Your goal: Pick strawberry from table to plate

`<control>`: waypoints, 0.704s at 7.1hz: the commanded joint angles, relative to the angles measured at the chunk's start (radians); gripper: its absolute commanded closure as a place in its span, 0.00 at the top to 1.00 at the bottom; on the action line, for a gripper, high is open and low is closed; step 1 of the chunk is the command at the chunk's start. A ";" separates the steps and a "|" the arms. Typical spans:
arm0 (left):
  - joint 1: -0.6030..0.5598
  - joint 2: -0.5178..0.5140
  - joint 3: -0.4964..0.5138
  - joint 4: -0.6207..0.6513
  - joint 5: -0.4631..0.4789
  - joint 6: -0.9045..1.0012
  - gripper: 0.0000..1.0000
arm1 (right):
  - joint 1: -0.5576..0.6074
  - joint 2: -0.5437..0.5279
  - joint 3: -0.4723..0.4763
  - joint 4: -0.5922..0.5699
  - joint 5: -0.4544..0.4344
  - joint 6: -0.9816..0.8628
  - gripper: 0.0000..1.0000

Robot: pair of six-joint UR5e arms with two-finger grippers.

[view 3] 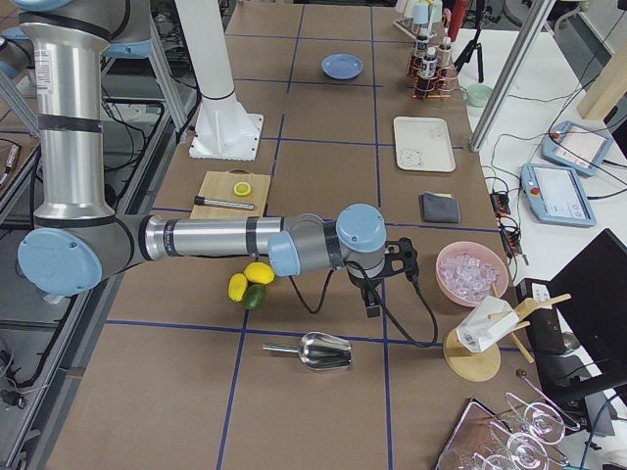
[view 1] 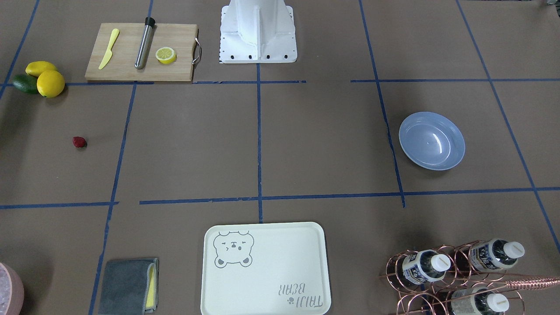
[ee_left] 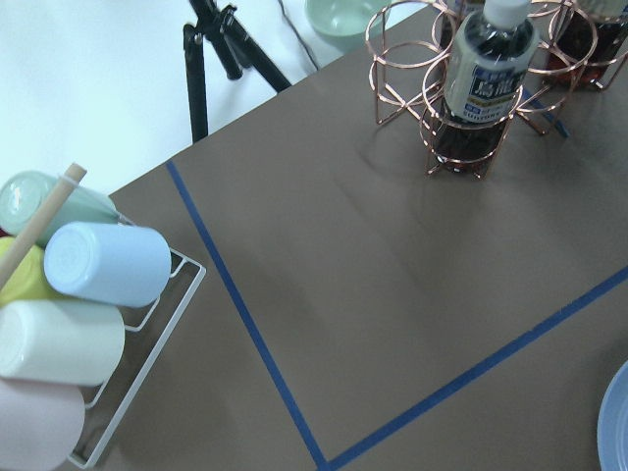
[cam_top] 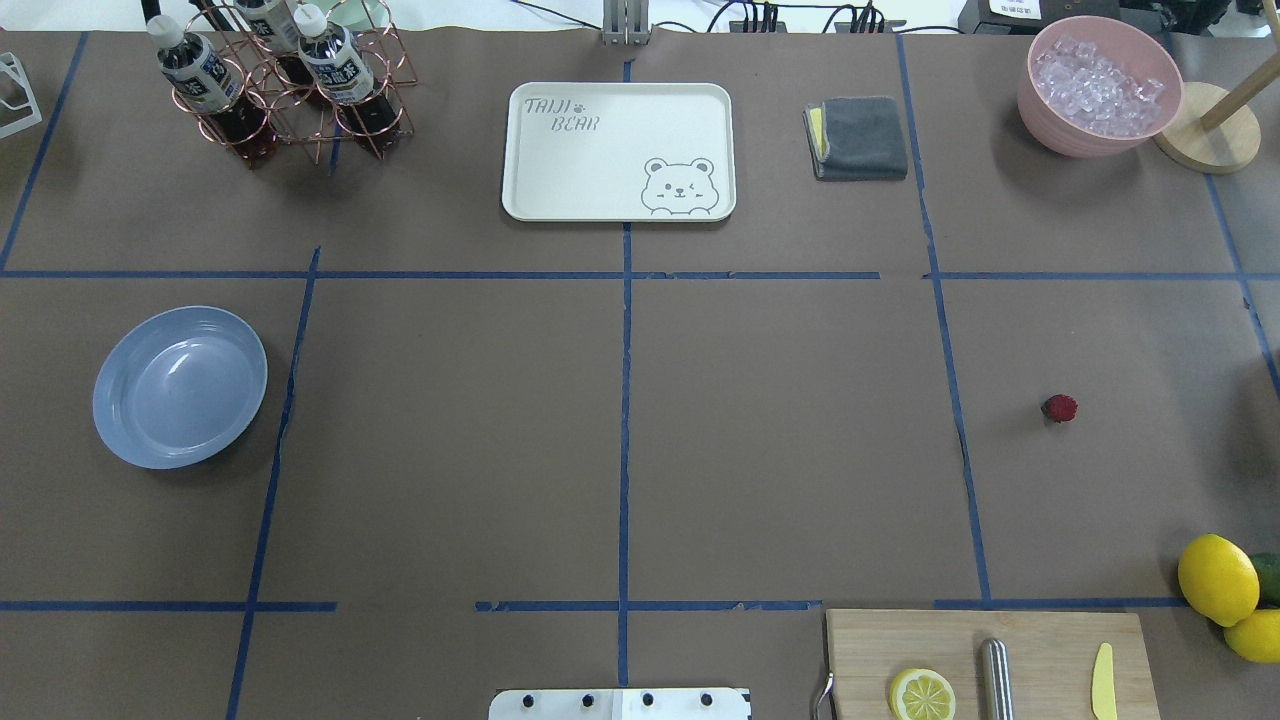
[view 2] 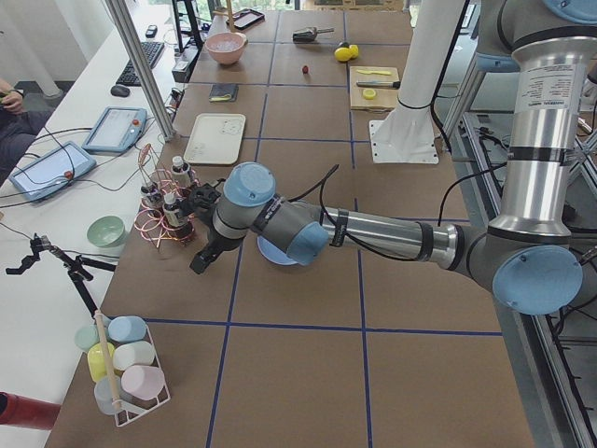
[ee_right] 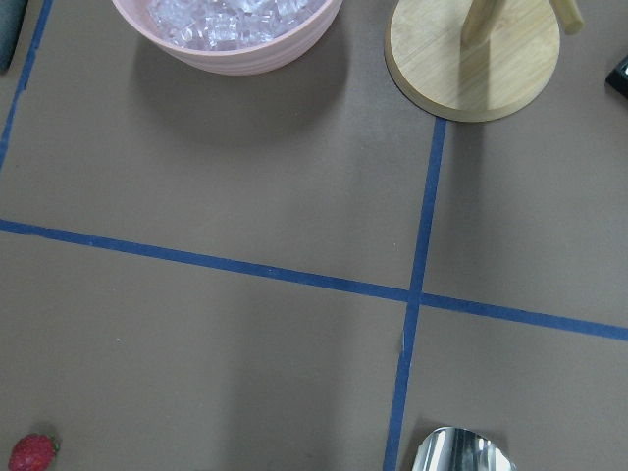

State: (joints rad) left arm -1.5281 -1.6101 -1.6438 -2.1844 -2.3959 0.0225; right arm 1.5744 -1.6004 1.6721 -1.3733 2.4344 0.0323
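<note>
The strawberry (cam_top: 1060,407) (view 1: 79,141) lies alone on the brown paper table (cam_top: 780,430), on the robot's right side. It also shows at the lower left corner of the right wrist view as a small red strawberry (ee_right: 32,453). The light-blue plate (cam_top: 180,386) (view 1: 432,140) sits empty on the robot's left side. Neither gripper appears in the overhead or front views. My left gripper (view 2: 198,266) hangs over the table's left end near the plate (view 2: 275,254). My right gripper (view 3: 370,305) hangs over the right end. Both are open.
A cutting board (cam_top: 985,660) with a lemon half, metal cylinder and yellow knife lies near the base. Lemons (cam_top: 1217,578) and an avocado, a bear tray (cam_top: 618,150), a bottle rack (cam_top: 290,80), a grey cloth (cam_top: 858,137), an ice bowl (cam_top: 1100,85), a cup rack (ee_left: 78,314) and a scoop (view 3: 318,351) ring the table.
</note>
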 commanded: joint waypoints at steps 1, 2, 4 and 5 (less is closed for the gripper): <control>0.162 0.031 0.036 -0.189 -0.048 -0.120 1.00 | -0.002 0.000 -0.002 0.006 0.003 0.000 1.00; 0.249 0.045 0.059 -0.224 -0.036 -0.221 1.00 | -0.002 0.000 -0.005 0.006 0.003 0.000 1.00; 0.392 0.114 0.061 -0.342 0.184 -0.423 1.00 | -0.002 -0.001 -0.011 0.006 0.002 0.000 1.00; 0.461 0.124 0.071 -0.398 0.260 -0.570 0.89 | -0.002 -0.001 -0.011 0.006 0.002 0.000 1.00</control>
State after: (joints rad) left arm -1.1561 -1.5085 -1.5817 -2.5139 -2.2474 -0.3858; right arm 1.5724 -1.6012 1.6631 -1.3668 2.4362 0.0322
